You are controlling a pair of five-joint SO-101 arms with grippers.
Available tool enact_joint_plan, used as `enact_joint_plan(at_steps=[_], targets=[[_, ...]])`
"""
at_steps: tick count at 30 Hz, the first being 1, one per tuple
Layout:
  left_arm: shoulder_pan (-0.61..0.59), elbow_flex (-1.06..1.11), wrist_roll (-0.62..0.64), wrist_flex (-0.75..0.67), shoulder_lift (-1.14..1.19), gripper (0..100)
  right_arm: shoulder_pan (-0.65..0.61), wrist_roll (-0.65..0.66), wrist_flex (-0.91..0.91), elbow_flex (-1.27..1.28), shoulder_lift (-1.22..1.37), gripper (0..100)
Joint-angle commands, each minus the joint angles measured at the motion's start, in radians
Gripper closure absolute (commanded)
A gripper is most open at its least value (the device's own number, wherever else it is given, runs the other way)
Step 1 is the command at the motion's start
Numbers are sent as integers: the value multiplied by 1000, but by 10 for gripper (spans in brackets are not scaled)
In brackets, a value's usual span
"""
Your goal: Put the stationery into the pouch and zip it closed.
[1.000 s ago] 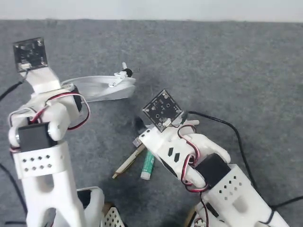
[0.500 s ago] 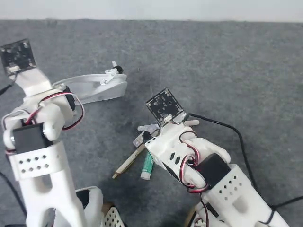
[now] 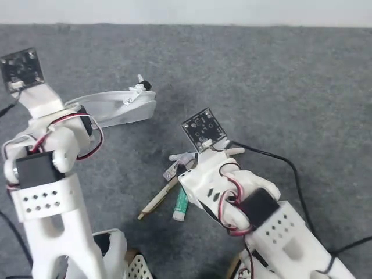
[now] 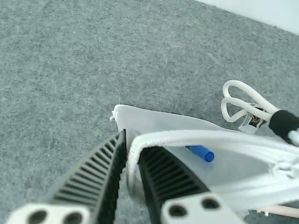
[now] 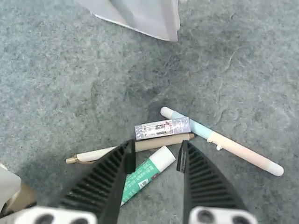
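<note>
The pouch, white and open along its zip, was pinched at its upper rim by the left claw, whose ribbed black fingers were pressed together on the fabric. Just inside the opening beyond that grip lay a blue pen, only its end showing. Farther along, at the pouch's far end, a white cord loop with a black toggle hung from the zip. In the high view the pouch stretched from the left arm toward the middle of the grey counter, its cord end pointing away from the arm. The right claw was spread and gripping nothing, hovering over the loose stationery, well apart from the pouch. Between its fingers showed a kraft-barrelled pen with a cream front part and a gold tip, and just beside it a green-and-white tube, the two lying at a slight angle to each other. A short silver-labelled stick lay against the far side of the kraft barrel. Touching that stick's end, a pastel pen with a mint and peach body angled off outside the claw. A corner of the pouch lay beyond the group. From above, the right claw sat over this cluster near the centre of the counter, with the tube and the kraft-barrelled pen sticking out toward the arms' bases.
</note>
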Motion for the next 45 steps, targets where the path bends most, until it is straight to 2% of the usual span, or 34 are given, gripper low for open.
enact_joint_plan(at_steps=[1,8,16,32,41,45], targets=[[-6,-28,14,-26,-3,990,-4,-84,-47,-17,156,854],[-6,-28,14,-26,-3,990,-5,-230,-4,-143,381,854],[-6,-27,14,-26,-3,990,-7,-319,-12,-226,601,854],[-6,-27,11,-25,-3,990,-5,-342,-12,-377,954,853],[-6,-27,11,-25,-3,990,-2,-342,2,-405,1040,855],[-6,-25,11,-23,-3,990,-2,-338,28,-410,1040,919]])
